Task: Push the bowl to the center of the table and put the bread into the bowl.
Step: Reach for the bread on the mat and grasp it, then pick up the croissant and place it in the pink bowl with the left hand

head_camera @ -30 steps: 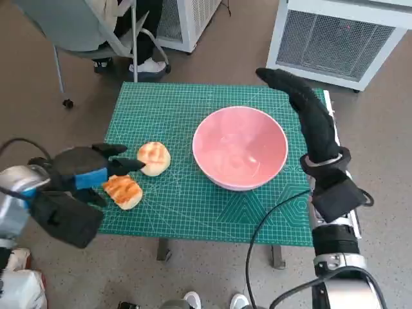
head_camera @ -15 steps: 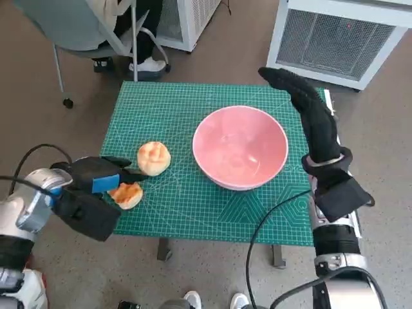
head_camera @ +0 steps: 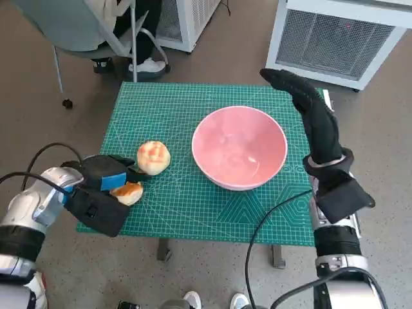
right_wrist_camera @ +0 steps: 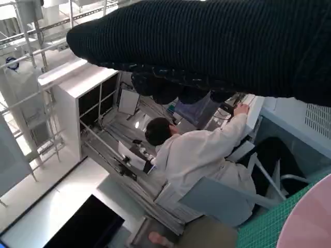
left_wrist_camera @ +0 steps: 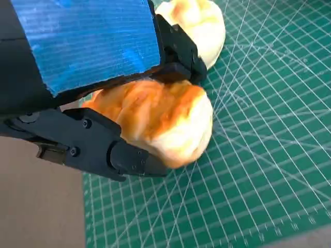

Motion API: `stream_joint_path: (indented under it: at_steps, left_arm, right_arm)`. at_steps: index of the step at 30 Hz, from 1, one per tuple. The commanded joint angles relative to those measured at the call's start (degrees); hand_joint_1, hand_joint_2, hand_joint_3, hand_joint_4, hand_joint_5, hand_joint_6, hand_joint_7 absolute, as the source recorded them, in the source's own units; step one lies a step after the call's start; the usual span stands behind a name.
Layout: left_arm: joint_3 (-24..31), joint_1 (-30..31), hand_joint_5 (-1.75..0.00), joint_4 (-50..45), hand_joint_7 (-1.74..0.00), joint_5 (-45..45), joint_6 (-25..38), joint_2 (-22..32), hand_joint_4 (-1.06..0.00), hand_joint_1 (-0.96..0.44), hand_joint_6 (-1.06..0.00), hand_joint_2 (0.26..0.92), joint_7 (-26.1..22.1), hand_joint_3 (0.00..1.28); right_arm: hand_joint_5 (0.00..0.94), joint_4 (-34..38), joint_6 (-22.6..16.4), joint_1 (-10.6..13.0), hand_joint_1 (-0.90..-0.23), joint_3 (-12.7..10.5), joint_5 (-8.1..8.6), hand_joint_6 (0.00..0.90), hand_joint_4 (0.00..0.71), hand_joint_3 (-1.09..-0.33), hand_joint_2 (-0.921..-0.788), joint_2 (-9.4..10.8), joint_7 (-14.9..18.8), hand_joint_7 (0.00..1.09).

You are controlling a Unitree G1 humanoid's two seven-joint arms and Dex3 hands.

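Left hand (head_camera: 103,175): gripping a toasted bread piece (left_wrist_camera: 155,116), at the surface's (head_camera: 193,206) 8 o'clock.
Right hand (head_camera: 308,109): raised, extended, holding nothing.
Bowl (head_camera: 239,147): sitting near centre.

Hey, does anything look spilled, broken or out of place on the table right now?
Nothing stands out. The pink bowl sits upright and empty on the green mat, one bread roll lies beside it, and the left hand grips the other roll near the mat's edge.
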Motion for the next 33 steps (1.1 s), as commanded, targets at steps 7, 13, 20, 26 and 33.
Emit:
stream_joint_path:
  at_steps: [7, 13, 20, 26, 33]
  left_arm:
    - [0.23, 0.55, -1.31, 1.87, -0.95, -0.42, -3.45, 1.14, -0.58, 0.00, -0.78, 0.916, 5.13, 0.06]
    - [4.45, 1.78, -1.42, -4.63, -0.85, -8.45, -1.97, 2.67, -0.54, 0.00, -0.82, 0.917, -1.78, 0.07]
    - [10.01, 3.08, -1.47, -15.94, -0.80, -19.46, 2.45, 3.97, -0.54, 0.00, -0.82, 0.918, -10.77, 0.07]
    - [15.35, 1.02, -1.37, -27.41, -0.91, -31.61, 7.59, 3.05, -0.57, 0.00, -0.78, 0.920, -17.10, 0.06]
    - [16.61, -4.74, -1.30, -29.20, -1.03, -33.54, 6.84, -1.81, -0.58, 0.00, -0.74, 0.920, -15.09, 0.07]
  right_arm:
    - [0.021, -0.05, 0.81, 1.58, -0.708, -0.06, 0.37, -0.001, 0.275, -0.783, -0.921, -0.71, 1.07, 0.58]
    - [0.021, 0.05, 0.79, 1.65, -0.708, -0.10, 0.46, -0.001, 0.275, -0.784, -0.921, -0.84, 1.26, 0.58]
    - [0.021, 0.43, 0.81, 1.54, -0.709, -0.36, 0.95, -0.001, 0.274, -0.785, -0.921, -1.11, 1.83, 0.58]
    - [0.021, 0.60, 1.03, 1.42, -0.707, -0.53, 1.58, -0.001, 0.274, -0.783, -0.921, -1.33, 2.38, 0.58]
    - [0.022, 0.84, 1.28, 1.13, -0.704, -0.59, 2.15, -0.001, 0.276, -0.782, -0.921, -1.53, 2.86, 0.58]
